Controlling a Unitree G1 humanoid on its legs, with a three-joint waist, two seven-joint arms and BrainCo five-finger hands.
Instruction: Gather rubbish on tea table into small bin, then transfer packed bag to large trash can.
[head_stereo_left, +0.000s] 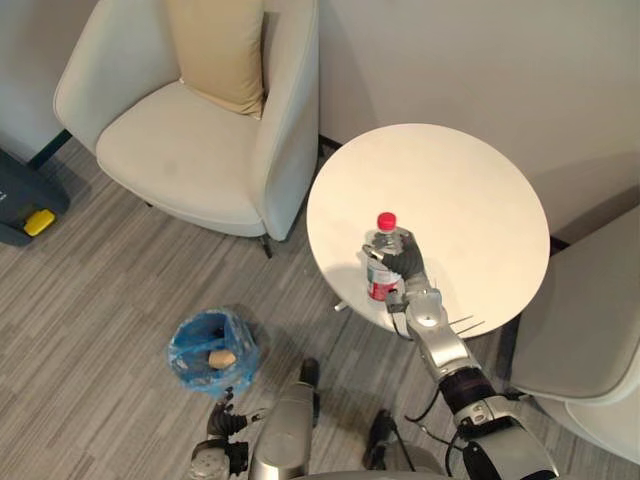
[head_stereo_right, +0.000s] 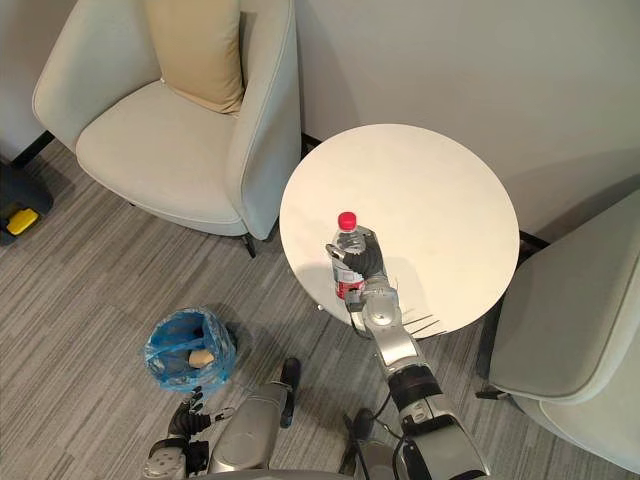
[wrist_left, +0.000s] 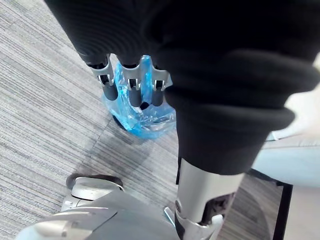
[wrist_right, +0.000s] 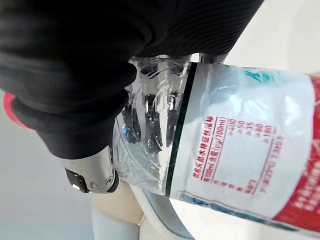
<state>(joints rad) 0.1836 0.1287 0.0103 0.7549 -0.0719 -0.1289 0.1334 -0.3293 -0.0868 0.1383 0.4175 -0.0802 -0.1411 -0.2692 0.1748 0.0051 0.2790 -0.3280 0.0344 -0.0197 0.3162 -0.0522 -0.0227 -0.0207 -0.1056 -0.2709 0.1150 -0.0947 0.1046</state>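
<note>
A clear plastic bottle (head_stereo_left: 380, 268) with a red cap and a red-and-white label stands upright near the front edge of the round white tea table (head_stereo_left: 460, 190). My right hand (head_stereo_left: 408, 264) is shut on it, fingers curled round its body; up close the fingers show through the bottle (wrist_right: 240, 155). The small bin (head_stereo_left: 212, 350), lined with a blue bag, stands on the floor left of the table and holds a tan scrap (head_stereo_left: 221, 358). My left hand (head_stereo_left: 222, 440) hangs low just in front of the bin, its fingers (wrist_left: 130, 90) relaxed and holding nothing.
A cream armchair (head_stereo_left: 190, 140) with a tan cushion (head_stereo_left: 220, 50) stands behind the bin, close to the table's left edge. Another pale chair (head_stereo_left: 590, 330) is at the right. A dark trash can with a yellow part (head_stereo_left: 25, 210) sits at the far left on the grey carpet.
</note>
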